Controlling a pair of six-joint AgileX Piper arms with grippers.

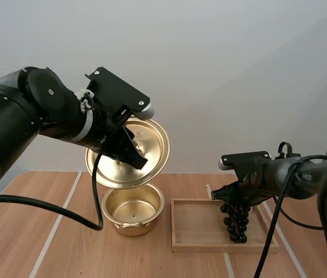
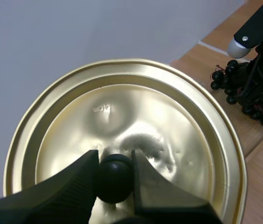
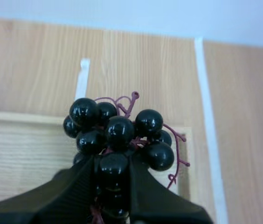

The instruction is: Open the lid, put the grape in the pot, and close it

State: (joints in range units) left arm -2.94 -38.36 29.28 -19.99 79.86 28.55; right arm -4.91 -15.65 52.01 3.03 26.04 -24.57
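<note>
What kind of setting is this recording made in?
Likely a robot test bench, not a kitchen: a wooden table carrying only props, a golden pot and a wooden tray, while the left hand holds the lid and the right hand holds the grapes.

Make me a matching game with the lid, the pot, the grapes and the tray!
1 lid
2 pot
3 grapes
4 tray

A empty, on the table
B held by the left gripper above the pot
C wooden, beside the pot
D pinched by the right gripper over the tray

Pairs: 1-B, 2-A, 3-D, 4-C
</note>
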